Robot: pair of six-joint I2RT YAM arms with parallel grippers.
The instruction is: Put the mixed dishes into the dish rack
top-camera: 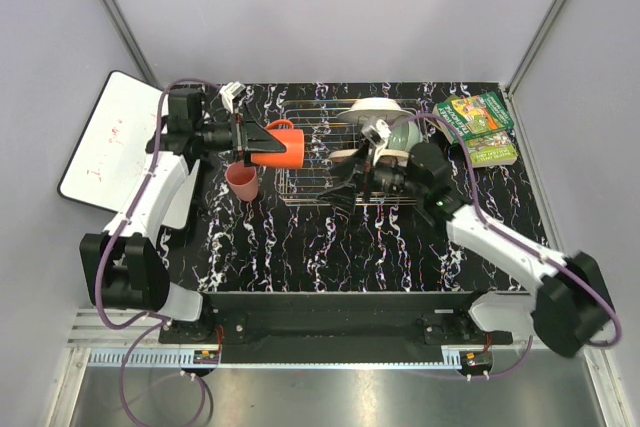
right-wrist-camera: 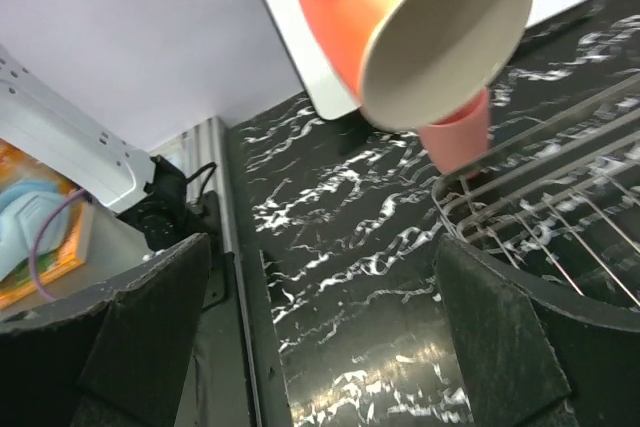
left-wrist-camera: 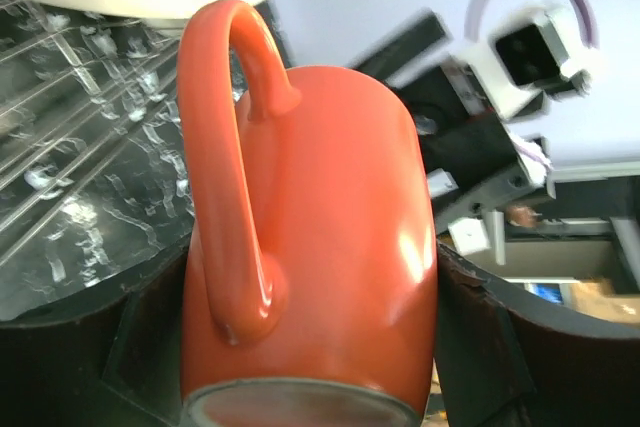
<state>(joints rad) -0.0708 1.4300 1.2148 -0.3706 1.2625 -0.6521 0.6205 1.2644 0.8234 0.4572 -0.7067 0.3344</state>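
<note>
My left gripper [top-camera: 263, 145] is shut on the orange mug [top-camera: 283, 147] and holds it on its side, in the air, at the left end of the silver wire dish rack [top-camera: 318, 187]. The left wrist view shows the mug [left-wrist-camera: 330, 247] between the fingers with its handle up. The pink cup [top-camera: 242, 182] stands on the table just left of the rack. A white dish [top-camera: 377, 108] and the pale green bowl [top-camera: 408, 133] sit at the rack's back right. My right gripper [top-camera: 343, 177] is open and empty over the rack, facing the mug [right-wrist-camera: 440, 37]. The pink plate is in the rack, partly hidden by my right gripper.
A whiteboard [top-camera: 105, 137] lies at the table's left edge. Green-covered books [top-camera: 482, 127] lie at the back right. The table top [top-camera: 330, 247] is black marble pattern. The right wrist view shows the pink cup [right-wrist-camera: 458, 142] beside the rack's corner [right-wrist-camera: 540, 202].
</note>
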